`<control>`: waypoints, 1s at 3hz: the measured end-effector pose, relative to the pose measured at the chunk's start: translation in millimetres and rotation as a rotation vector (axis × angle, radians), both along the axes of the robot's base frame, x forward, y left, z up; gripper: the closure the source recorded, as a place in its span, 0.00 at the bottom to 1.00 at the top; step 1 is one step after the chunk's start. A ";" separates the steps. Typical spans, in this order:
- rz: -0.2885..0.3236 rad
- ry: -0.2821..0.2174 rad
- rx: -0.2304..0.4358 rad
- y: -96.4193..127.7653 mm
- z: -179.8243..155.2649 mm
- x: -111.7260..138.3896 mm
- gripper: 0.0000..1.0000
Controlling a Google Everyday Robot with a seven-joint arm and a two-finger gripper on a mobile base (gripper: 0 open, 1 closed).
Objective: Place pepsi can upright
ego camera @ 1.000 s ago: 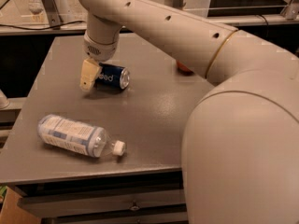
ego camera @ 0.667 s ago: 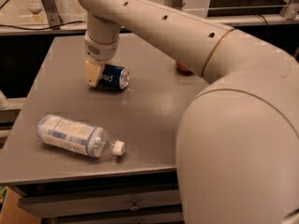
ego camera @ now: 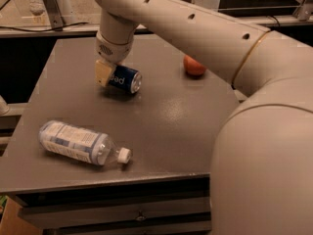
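The pepsi can (ego camera: 125, 79) is dark blue with white lettering and a silver end. It lies on its side on the grey table (ego camera: 171, 121), toward the back left. My gripper (ego camera: 110, 75) comes down from above onto the can's left end and is shut on it. One yellowish finger (ego camera: 102, 72) shows on the near side; the other is hidden behind the can. The can's silver right end points to the right, and the can rests at or just above the table top.
A clear plastic water bottle (ego camera: 74, 143) with a white cap lies on its side near the front left edge. A red apple (ego camera: 194, 66) sits at the back right. My arm and body (ego camera: 264, 131) fill the right side of the view.
My gripper has shifted slightly right, closing over the can's left end. The can has moved a little right with it. The bottle has not moved.
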State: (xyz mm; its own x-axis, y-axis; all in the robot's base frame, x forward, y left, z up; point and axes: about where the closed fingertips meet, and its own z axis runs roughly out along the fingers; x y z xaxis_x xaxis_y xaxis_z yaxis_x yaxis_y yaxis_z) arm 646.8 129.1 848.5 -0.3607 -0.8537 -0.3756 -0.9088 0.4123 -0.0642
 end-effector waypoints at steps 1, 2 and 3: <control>0.028 -0.082 0.153 -0.3 40.5 -3.3 1.00; 0.075 -0.180 0.352 -4.1 76.1 -3.3 1.00; 0.103 -0.266 0.552 -15.0 97.7 -3.2 1.00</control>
State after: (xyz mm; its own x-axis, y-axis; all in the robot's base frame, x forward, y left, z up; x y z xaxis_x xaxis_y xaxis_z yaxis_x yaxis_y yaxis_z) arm 643.6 114.1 946.2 -0.1207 -0.5334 -0.8372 -0.9278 0.3606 -0.0960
